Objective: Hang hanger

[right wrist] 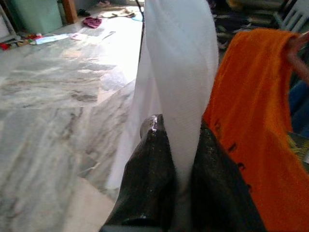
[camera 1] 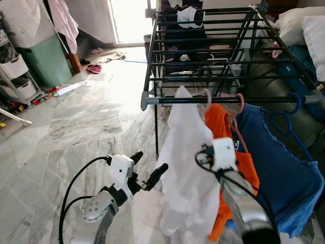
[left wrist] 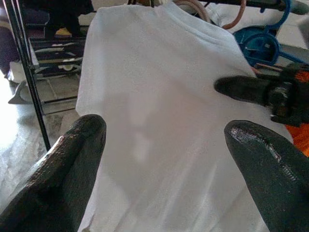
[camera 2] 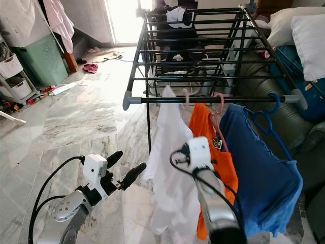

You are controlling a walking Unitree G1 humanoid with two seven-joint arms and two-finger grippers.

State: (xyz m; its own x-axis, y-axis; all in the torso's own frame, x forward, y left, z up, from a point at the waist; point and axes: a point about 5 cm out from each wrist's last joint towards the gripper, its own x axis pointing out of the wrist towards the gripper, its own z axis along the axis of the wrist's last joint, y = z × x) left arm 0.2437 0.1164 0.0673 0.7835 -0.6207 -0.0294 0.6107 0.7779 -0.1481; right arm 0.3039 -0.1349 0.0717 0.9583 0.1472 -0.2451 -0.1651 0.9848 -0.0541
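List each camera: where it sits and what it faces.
Head stereo pair: looks down at drying rack, white shirt; both arms show.
Left wrist: past open left hand at the white shirt.
Right wrist: right hand pinching the white shirt, orange shirt beside.
All share the white shirt.

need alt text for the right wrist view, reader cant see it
The right gripper has its jaws closed on a fold of the white shirt, which hangs straight down in front of the camera. An orange shirt hangs beside it, with grey marble floor behind.
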